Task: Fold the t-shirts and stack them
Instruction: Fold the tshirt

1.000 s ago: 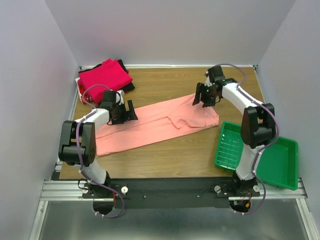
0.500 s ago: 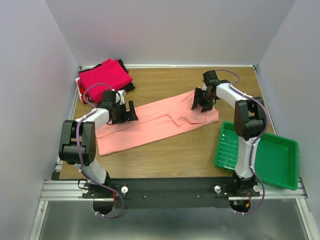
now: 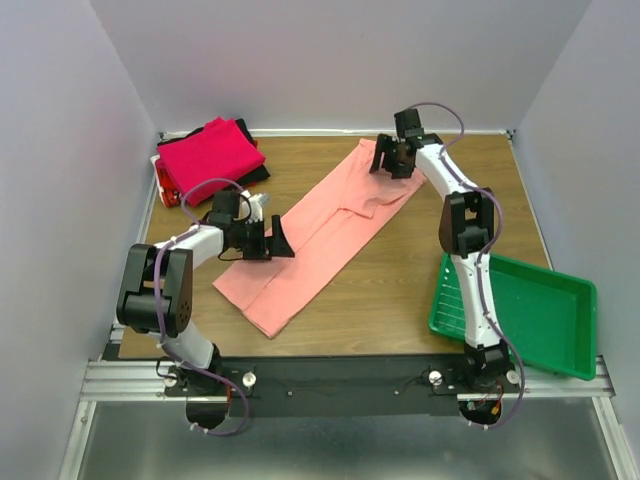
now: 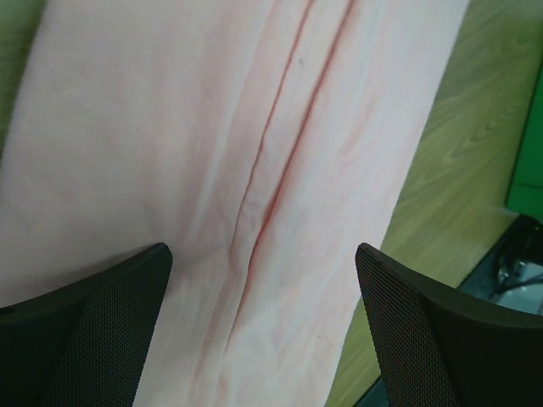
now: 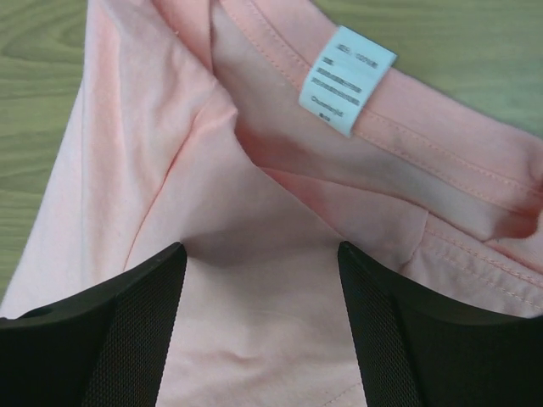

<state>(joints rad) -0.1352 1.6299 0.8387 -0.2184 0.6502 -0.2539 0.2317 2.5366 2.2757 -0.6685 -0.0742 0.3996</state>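
Observation:
The salmon-pink t-shirt (image 3: 318,235) lies folded into a long strip, running diagonally from the far middle of the table to the near left. My left gripper (image 3: 277,243) hovers open over its lower half; in the left wrist view both fingers (image 4: 85,339) straddle smooth pink cloth (image 4: 212,127) without pinching it. My right gripper (image 3: 388,160) sits at the collar end, open. In the right wrist view the cloth (image 5: 254,280) lies between the spread fingers (image 5: 110,331), and the white neck label (image 5: 346,80) shows just ahead.
A pile of magenta, red and black t-shirts (image 3: 212,152) sits at the back left corner. A green plastic tray (image 3: 540,325) overhangs the near right of the table; its edge (image 4: 528,127) shows in the left wrist view. Grey walls close in three sides.
The pink shirt swung from lying across the table to a steep diagonal. The right gripper went farther back and left with the collar end and its jaws widened. The left gripper shifted right.

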